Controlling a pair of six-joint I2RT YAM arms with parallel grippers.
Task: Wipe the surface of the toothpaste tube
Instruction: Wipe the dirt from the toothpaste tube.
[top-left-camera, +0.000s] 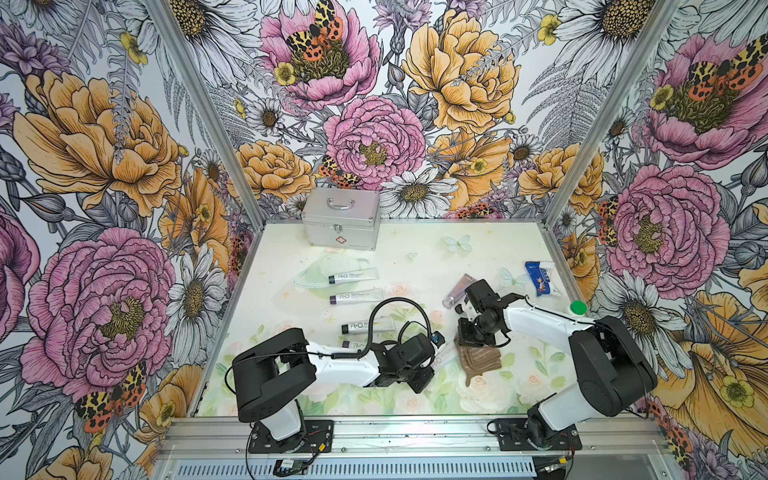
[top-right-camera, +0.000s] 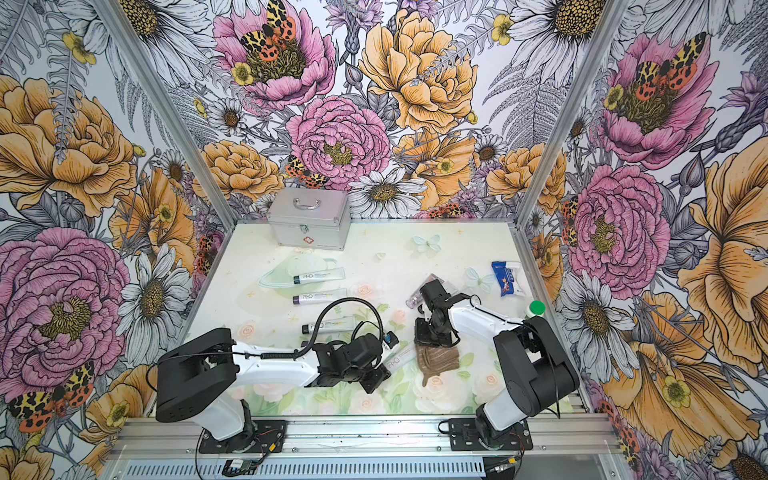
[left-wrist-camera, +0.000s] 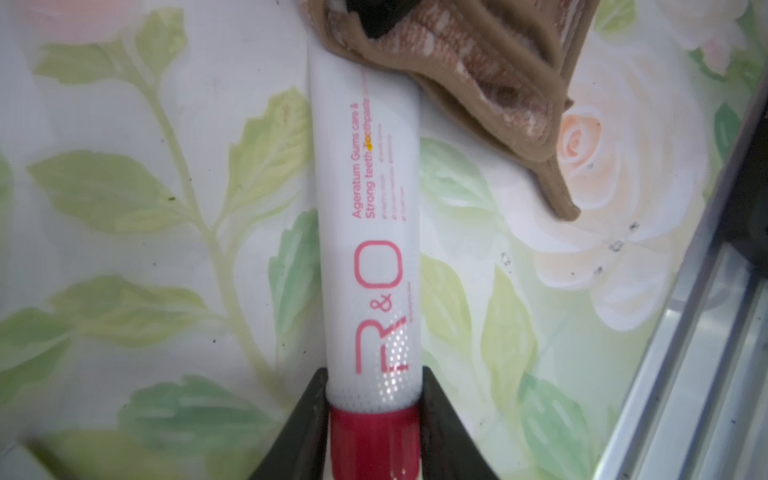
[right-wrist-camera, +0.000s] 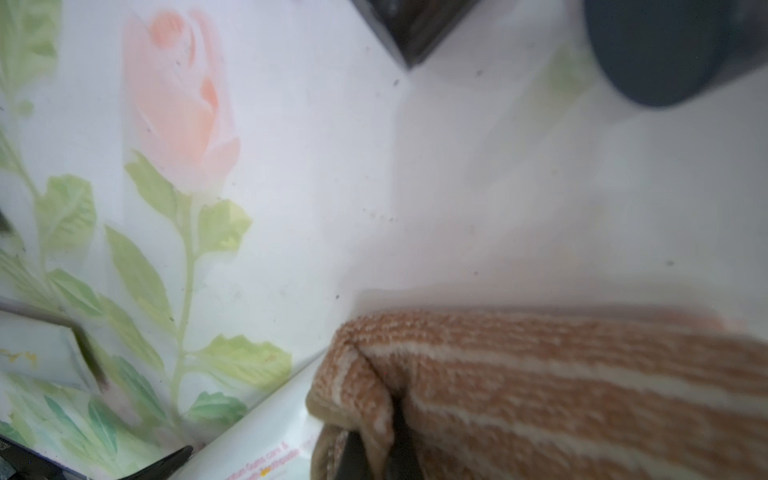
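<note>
Here, the toothpaste tube (left-wrist-camera: 370, 228) is held at one end while the cloth (left-wrist-camera: 478, 75) is laid over the other.

The tube is seen lying flat on the floral table mat (left-wrist-camera: 124, 208), near the front middle, between the two arms. It is clamped by the left gripper (left-wrist-camera: 374, 395) just above the red cap (left-wrist-camera: 374, 436), with a jaw on each side. The folded brown striped cloth is pinched in the clenched right gripper (right-wrist-camera: 374, 449) and is draped over the crimped end of the tube. For a good wipe, the cloth should probably be drawn along the printed face toward the cap under light, even pressure, so that the soft tube is not buckled or dragged. The left grip is best left firm, and the stroke is best stopped short of the left jaws. The underside is hidden, so a turn of the tube may be called for.
</note>
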